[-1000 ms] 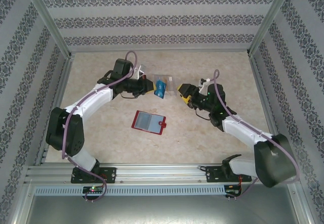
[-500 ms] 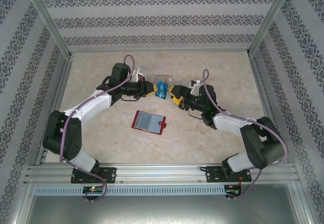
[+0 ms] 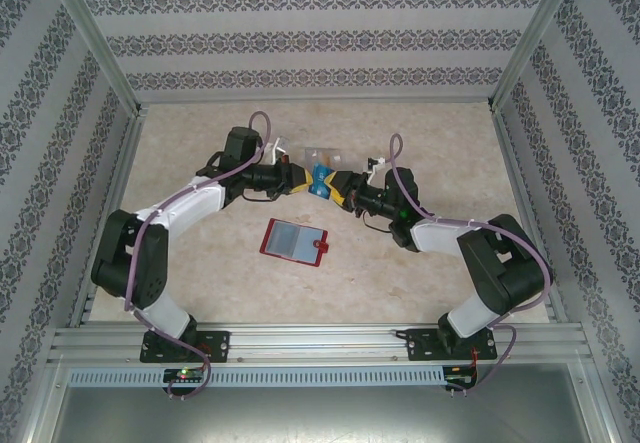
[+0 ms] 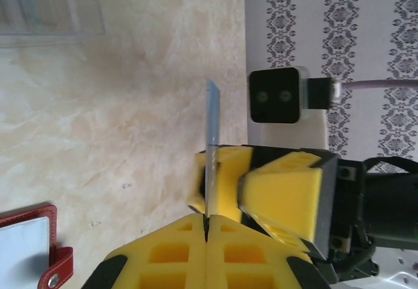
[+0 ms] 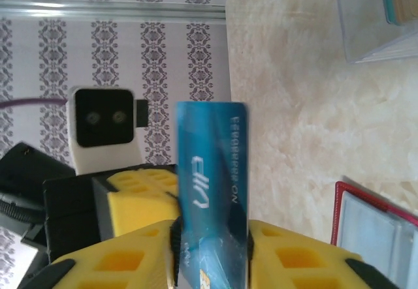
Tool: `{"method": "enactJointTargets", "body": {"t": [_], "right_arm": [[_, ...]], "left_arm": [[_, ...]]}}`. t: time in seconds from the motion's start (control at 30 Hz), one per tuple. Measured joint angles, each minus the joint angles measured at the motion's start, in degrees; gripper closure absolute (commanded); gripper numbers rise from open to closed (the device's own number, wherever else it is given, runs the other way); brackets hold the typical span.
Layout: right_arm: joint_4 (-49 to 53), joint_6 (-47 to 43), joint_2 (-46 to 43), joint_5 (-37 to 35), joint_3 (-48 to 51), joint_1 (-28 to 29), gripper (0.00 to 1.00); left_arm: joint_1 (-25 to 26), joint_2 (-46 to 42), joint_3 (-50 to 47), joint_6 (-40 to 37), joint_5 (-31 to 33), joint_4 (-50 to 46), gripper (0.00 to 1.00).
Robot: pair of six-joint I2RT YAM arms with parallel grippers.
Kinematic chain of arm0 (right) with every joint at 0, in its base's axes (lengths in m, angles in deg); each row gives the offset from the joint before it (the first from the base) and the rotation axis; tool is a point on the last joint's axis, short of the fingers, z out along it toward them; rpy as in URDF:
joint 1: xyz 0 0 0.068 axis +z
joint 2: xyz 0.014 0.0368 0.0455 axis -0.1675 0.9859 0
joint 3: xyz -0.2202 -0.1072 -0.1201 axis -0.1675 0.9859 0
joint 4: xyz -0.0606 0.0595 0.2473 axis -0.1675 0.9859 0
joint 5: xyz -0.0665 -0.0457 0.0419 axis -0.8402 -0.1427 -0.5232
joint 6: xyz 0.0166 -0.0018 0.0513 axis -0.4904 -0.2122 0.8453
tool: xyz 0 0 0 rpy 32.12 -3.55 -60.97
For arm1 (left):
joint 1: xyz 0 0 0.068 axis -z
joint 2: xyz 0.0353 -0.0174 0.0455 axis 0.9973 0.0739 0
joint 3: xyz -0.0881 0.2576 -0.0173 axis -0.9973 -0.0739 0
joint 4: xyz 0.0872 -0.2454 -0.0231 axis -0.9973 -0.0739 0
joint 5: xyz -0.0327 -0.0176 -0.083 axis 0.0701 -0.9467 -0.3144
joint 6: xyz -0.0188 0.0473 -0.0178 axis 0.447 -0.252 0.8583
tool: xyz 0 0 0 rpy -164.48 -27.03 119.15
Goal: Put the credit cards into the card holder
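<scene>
- Handing over the thin blue plastic credit card (image 5: 212,191) in the air: the left gripper (image 3: 303,176) is closed tight on it, beyond the open red folding card holder (image 3: 295,239).
- The right gripper (image 3: 340,185) has its jaws partly closed around the card; I cannot tell if it really pinches.
- The left should release only after the right holds firmly.
- One second ago the right gripper was farther away and wider.

illegible white print on blue card (image 5: 212,197)
</scene>
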Motion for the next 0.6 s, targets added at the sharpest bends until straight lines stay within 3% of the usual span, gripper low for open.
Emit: {"method": "enactJointTargets", "body": {"t": [0.43,0.6], "right_arm": [[-2.43,0.87,0.85,0.11,0.55,-0.04,0.72],[-3.37,0.83,0.83,0.79,2.03,-0.13,0.97]], "left_arm": [[0.0,3.69,2.71,-1.18,-0.2,-0.44,1.0],[0.0,3.69,3.08,-2.38,-0.17,-1.6,1.0]]}}
